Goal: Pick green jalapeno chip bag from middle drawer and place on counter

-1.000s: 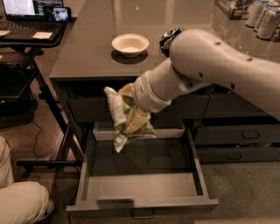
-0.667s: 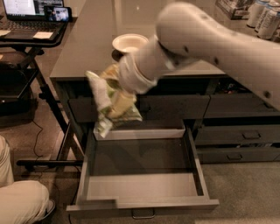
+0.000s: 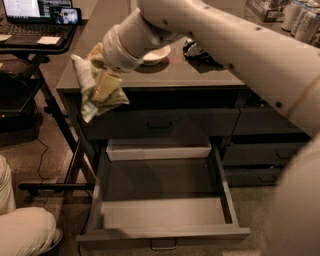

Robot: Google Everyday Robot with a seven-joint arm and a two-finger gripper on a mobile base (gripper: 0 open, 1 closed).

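My gripper (image 3: 100,80) is shut on the green jalapeno chip bag (image 3: 102,97), a crumpled light-green snack bag. It holds the bag in the air at the counter's left front corner, about level with the counter (image 3: 200,75) top. The middle drawer (image 3: 165,200) is pulled fully open below and its inside shows nothing in it. My white arm (image 3: 225,35) reaches in from the upper right across the counter.
A white bowl (image 3: 156,54) and a dark crumpled bag (image 3: 197,50) sit on the counter. A laptop stand (image 3: 35,35) with a laptop stands at the left. A person's knee (image 3: 22,232) is at bottom left. Cans (image 3: 300,15) stand at top right.
My gripper has lifted the chip bag out of the drawer and carried it up and to the left, to counter height. The drawer stays open.
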